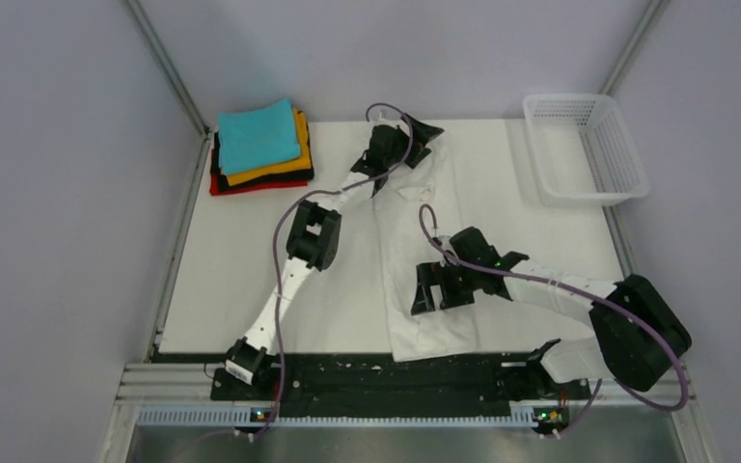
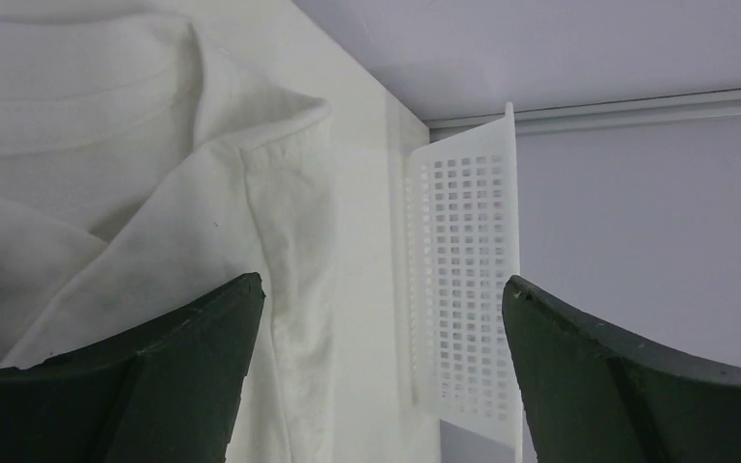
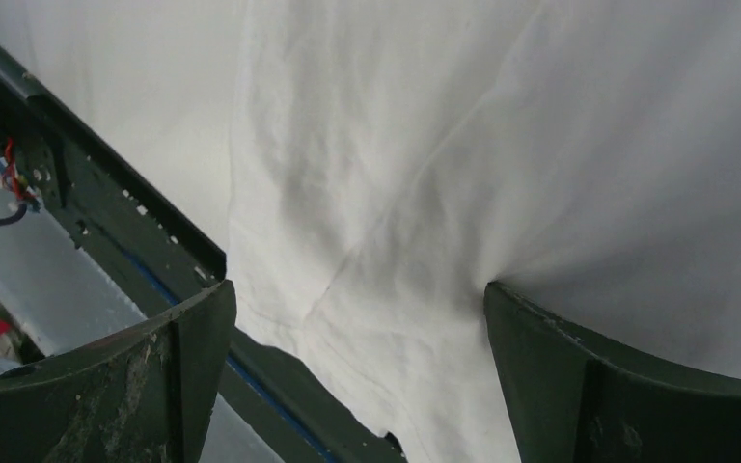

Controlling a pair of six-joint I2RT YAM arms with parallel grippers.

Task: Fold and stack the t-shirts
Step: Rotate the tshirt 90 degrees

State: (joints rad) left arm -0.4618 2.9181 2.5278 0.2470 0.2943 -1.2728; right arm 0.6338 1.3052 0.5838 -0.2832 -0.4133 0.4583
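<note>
A white t-shirt (image 1: 425,251) lies as a long strip down the middle of the table, its hem at the near edge. My left gripper (image 1: 415,130) is open above its collar end; the left wrist view shows collar and sleeve hem (image 2: 280,193) beneath the spread jaws (image 2: 381,289). My right gripper (image 1: 434,289) is open, low over the shirt's lower part; the right wrist view shows cloth (image 3: 396,193) between the jaws (image 3: 362,299), the right fingertip (image 3: 521,318) touching it. A folded stack (image 1: 260,145) of teal, orange, black and red shirts sits at the far left.
A white mesh basket (image 1: 589,145) stands at the far right corner and shows in the left wrist view (image 2: 463,280). Grey walls enclose the table. The black base rail (image 1: 386,376) runs along the near edge and shows in the right wrist view (image 3: 106,193).
</note>
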